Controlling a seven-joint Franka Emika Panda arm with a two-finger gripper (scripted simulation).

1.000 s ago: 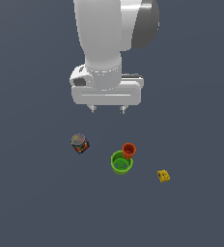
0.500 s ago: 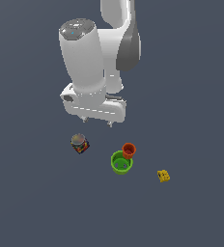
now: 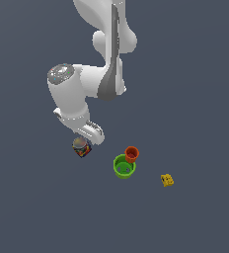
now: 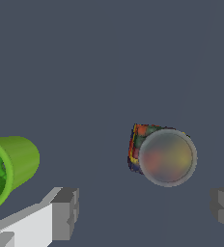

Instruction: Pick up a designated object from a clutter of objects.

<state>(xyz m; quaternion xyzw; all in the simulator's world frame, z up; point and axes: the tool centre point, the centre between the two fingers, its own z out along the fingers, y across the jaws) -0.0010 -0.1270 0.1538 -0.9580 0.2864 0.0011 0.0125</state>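
Note:
The designated object, a small can (image 3: 81, 147) with a greyish metallic top and a dark label of red, yellow and blue patches, stands upright at the exterior view's left end of the clutter. My white hand (image 3: 88, 131) hangs just above it and partly covers it. In the wrist view the can (image 4: 164, 155) shows between and a little beyond my two grey fingertips (image 4: 65, 211). The gripper (image 4: 145, 208) is open and holds nothing. I cannot tell how far the fingertips are above the can.
A green cup (image 3: 124, 166) stands to the exterior view's right of the can, with a smaller orange-red cup (image 3: 132, 153) touching its far rim. The green cup (image 4: 10, 166) also shows beside one finger in the wrist view. A tiny yellow block (image 3: 167, 180) lies farther right.
The arm has swung toward the exterior view's left and come down, bringing the hand from above the cups to just over the can. The objects have not moved.

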